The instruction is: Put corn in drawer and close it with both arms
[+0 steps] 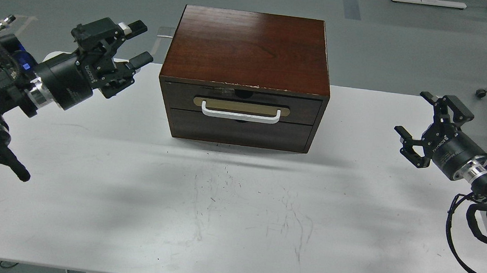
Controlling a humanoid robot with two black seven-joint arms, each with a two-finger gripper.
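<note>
The dark brown wooden drawer point(241, 103) with its white bar handle point(240, 113) on a tan plate is pushed in flush with the cabinet point(248, 49) at the back middle of the white table point(236, 208). The corn is out of view. My left gripper point(138, 44) is open and empty, raised to the left of the cabinet's top left corner. My right gripper point(414, 114) is open and empty, held above the table's right side, well clear of the cabinet.
The plain lower front panel point(239, 130) sits below the drawer. Loose black cables point(463, 241) hang from the right arm at the table's right edge. Grey floor lies behind, with a chair base point(481, 92) at the far right.
</note>
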